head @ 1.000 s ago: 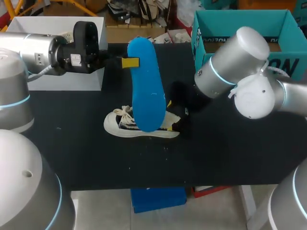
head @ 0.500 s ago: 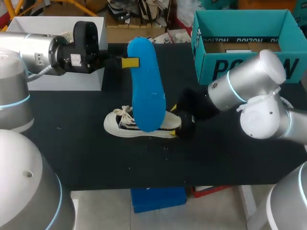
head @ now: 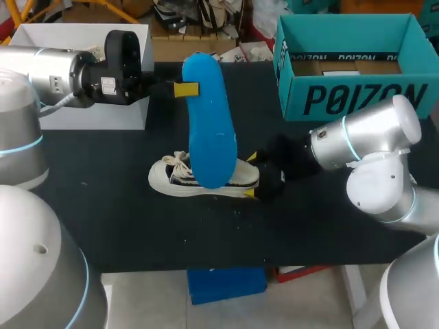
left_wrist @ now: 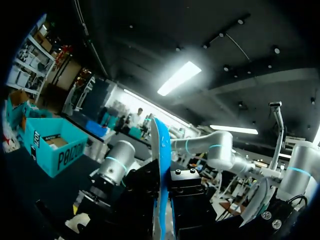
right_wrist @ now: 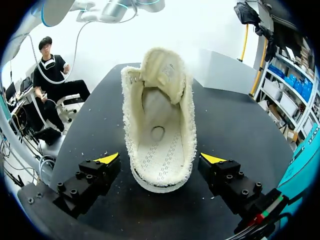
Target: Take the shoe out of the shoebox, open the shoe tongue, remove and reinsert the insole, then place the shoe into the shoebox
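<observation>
A white shoe (head: 171, 179) lies on the black table (head: 103, 226), toe to the left. Its opening faces the right wrist camera, and the shoe (right_wrist: 160, 125) has no insole in it. My right gripper (head: 250, 176) is open at the heel, one yellow tip on each side. In the right wrist view the gripper (right_wrist: 160, 158) straddles the heel without touching it. Above the shoe, my left gripper (head: 184, 89) is shut on the upper edge of the blue insole (head: 211, 123), which hangs upright. The insole (left_wrist: 162, 170) stands edge-on between that gripper's (left_wrist: 165, 200) black fingers. The teal shoebox (head: 353, 62) stands open at the back right.
A white box (head: 75, 41) sits at the back left, behind my left arm. The teal shoebox (left_wrist: 50, 145) also shows in the left wrist view, beyond my right arm (left_wrist: 115, 167). Bare black table lies in front of the shoe.
My right arm has swung down towards the front of the table, bringing its open gripper around the shoe's heel. The left arm and the insole have stayed still.
</observation>
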Robot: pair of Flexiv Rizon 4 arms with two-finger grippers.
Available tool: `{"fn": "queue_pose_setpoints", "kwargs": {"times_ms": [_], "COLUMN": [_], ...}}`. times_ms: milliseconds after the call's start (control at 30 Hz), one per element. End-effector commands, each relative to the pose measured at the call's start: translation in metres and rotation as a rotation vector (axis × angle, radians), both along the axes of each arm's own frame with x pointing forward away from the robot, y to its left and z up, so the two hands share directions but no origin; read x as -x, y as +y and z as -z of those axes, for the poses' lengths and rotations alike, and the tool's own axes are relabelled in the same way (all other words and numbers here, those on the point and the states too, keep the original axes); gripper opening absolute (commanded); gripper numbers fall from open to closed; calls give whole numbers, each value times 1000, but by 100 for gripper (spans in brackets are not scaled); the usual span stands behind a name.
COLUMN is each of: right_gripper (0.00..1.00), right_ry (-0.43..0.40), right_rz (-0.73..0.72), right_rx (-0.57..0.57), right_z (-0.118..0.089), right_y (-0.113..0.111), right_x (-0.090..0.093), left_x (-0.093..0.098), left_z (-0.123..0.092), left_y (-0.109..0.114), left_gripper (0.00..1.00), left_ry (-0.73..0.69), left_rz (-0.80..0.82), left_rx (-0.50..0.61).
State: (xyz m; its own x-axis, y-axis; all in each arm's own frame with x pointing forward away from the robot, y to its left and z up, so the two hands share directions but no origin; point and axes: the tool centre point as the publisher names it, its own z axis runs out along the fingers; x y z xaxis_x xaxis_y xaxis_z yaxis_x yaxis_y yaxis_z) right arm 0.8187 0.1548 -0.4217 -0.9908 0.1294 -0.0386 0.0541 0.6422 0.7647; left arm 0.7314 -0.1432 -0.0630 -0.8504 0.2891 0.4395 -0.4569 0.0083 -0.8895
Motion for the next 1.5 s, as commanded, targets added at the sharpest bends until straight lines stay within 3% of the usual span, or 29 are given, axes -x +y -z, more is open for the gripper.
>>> {"fn": "queue_pose_setpoints", "kwargs": {"times_ms": [33,267,400,533,833,1133,1500], "right_gripper": [100,100,100,100,100,100,100], "right_ry": [-3,-4,35,52,107,120,134], "right_rz": [-3,-11,-22,-25,-35,-47,-6], "right_rx": [-31,-8,267,453,778,933,978], "right_z": [4,2,-14,-33,-47,-43,-42], "right_y": [1,1,0,-4,7,22,37], "right_x": [-1,-3,-6,-13,-28,-39,-43], "left_x": [1,1,1,1,1,1,1], "left_z": [1,1,1,1,1,1,1], "left_y": [-1,-1,-1,-1,-1,-1,-1], "left_gripper": [0,0,0,0,0,0,0], "left_ry": [-1,-1,-1,-1,-1,-1,-1], "left_rz": [-2,-2,-2,-2,-2,-2,-2], "left_rx": [0,0,0,0,0,0,0]}}
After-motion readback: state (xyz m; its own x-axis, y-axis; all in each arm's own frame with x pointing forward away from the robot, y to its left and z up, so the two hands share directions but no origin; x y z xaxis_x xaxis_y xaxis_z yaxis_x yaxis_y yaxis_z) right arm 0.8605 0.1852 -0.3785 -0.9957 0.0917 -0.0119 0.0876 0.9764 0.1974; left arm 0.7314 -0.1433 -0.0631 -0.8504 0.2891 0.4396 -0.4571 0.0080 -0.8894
